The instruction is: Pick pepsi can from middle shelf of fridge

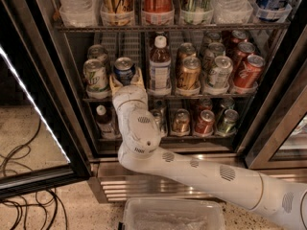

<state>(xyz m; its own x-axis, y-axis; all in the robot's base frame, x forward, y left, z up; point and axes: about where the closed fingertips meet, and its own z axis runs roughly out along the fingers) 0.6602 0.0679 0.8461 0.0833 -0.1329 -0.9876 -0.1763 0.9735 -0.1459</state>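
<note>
The fridge (53, 66) stands open in front of me, with its glass door (29, 128) swung out to the left. The pepsi can (124, 69), blue with a silver top, sits at the front of the middle shelf (201, 97), second from the left. My gripper (126, 83) reaches up from below with its tan fingers on either side of the can's lower part. The fingers (115, 84) stand apart and are not closed on it. My white arm (192, 169) hides the can's base.
A green-and-white can (95, 74) stands just left of the pepsi can and a white-capped bottle (159, 63) just right. Gold, silver and red cans fill the rest of the shelf. Tall bottles stand above, more cans below. A clear bin (172, 214) lies on the floor.
</note>
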